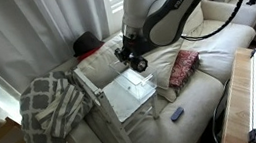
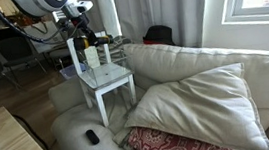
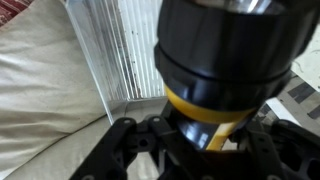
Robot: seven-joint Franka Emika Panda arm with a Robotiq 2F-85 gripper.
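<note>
A sofa (image 1: 211, 90) seen from above in an exterior view; at the far left, a grey-and-white plaid blanket (image 1: 51, 111) lies heaped over the armrest; just beside it, a small white chair (image 1: 121, 95) with a backrest rests on the seat cushions.

Over the far edge of that chair hangs the robot arm (image 1: 175, 9), reaching in from the upper right; its jaws point down at the white surface. In the wrist view the jaws sit partway closed around a dark cylinder (image 3: 225, 50) with a yellow band (image 3: 205, 105); it fills most of that picture, with a clear plastic box and a cream cushion (image 3: 40, 90) behind it.

Judging by these views, the cylinder is in the grip and held above the chair; whether its lower end touches the surface cannot be told. It does not look set down or let go.

Right of the arm, a red patterned pillow (image 1: 183, 67) lies on the seat; nearer the front edge, well apart from the chair, a small dark remote-like object (image 1: 176, 114). At the far right, part of a wooden table (image 1: 236, 107).
</note>
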